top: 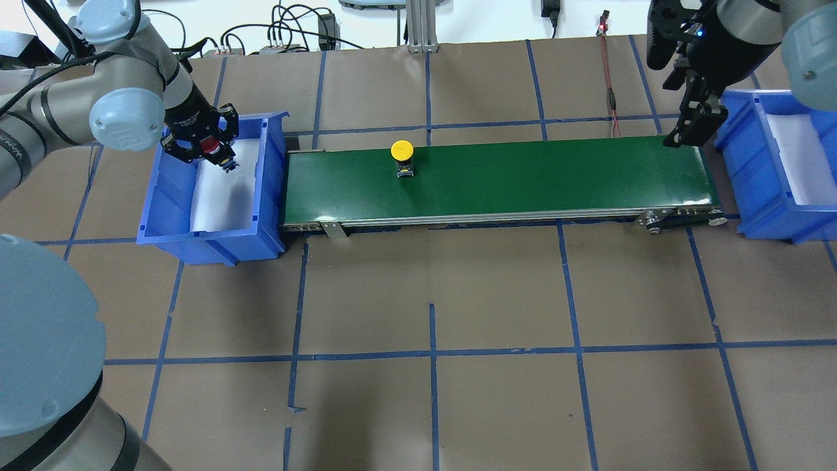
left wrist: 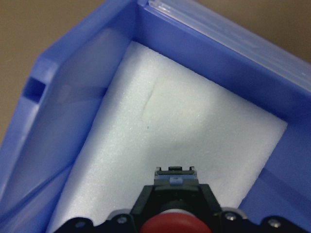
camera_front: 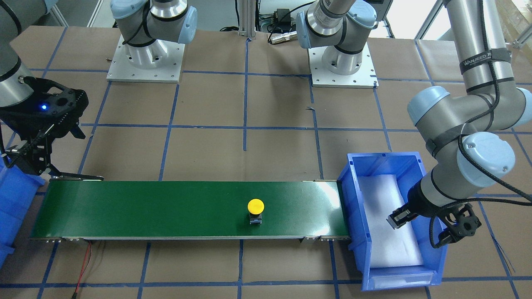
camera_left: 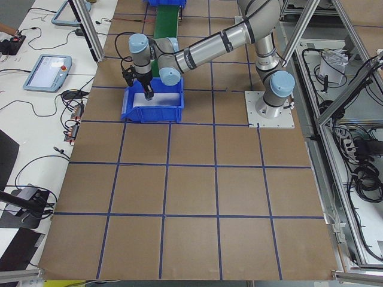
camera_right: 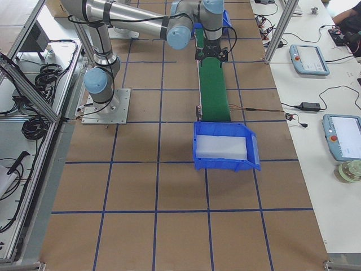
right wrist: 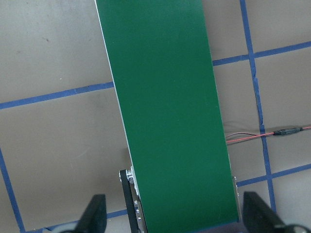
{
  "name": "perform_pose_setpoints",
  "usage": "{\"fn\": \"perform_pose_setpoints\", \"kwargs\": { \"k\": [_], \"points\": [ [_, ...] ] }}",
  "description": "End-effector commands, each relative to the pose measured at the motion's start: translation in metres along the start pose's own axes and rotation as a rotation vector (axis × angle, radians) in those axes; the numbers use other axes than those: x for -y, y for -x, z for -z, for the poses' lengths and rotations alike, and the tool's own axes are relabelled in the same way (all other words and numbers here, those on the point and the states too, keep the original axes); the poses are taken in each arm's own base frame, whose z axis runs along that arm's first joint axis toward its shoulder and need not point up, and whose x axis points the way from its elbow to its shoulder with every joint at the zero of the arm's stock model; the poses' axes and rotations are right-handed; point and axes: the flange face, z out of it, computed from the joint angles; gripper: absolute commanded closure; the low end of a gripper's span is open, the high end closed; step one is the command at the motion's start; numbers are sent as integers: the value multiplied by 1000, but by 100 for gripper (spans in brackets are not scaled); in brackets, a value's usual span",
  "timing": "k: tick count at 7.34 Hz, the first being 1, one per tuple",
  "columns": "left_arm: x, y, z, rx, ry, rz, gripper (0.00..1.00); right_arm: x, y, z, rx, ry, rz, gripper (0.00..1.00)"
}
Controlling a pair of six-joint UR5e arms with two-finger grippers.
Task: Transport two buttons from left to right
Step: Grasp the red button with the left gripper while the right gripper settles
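Observation:
The yellow-capped button [camera_front: 255, 210] stands upright on the green conveyor belt [camera_front: 166, 207], nearer the left bin; it also shows in the overhead view [top: 401, 157]. My left gripper [top: 210, 149] hangs over the white foam of the left blue bin [top: 268, 190] and is shut on the red button [top: 210, 144]. The left wrist view shows the red button [left wrist: 175, 190] between the fingers, above the foam. My right gripper [top: 685, 131] is open and empty above the belt's right end; its fingertips [right wrist: 96, 211] stand wide apart over the belt.
The right blue bin [top: 752, 196] with a white foam liner stands past the belt's right end. A red and black cable [top: 611, 98] lies on the brown paper behind the belt. Blue tape lines mark the table.

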Motion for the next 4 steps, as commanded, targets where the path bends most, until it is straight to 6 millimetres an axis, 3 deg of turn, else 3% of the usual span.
{"fn": "perform_pose_setpoints", "kwargs": {
  "k": [1,2,3,4],
  "points": [
    [-23,-1,47,10,19,-110,64,-2,-12,-28,39,3,110,1],
    [-37,-8,80,-18,-11,-207,64,-4,-26,-55,35,4,162,1],
    [-59,-41,91,-25,-29,-278,64,-5,-40,-83,40,3,184,1],
    [-82,-79,83,-29,-11,-351,64,-6,-47,-104,61,1,191,2]
  ]
}}
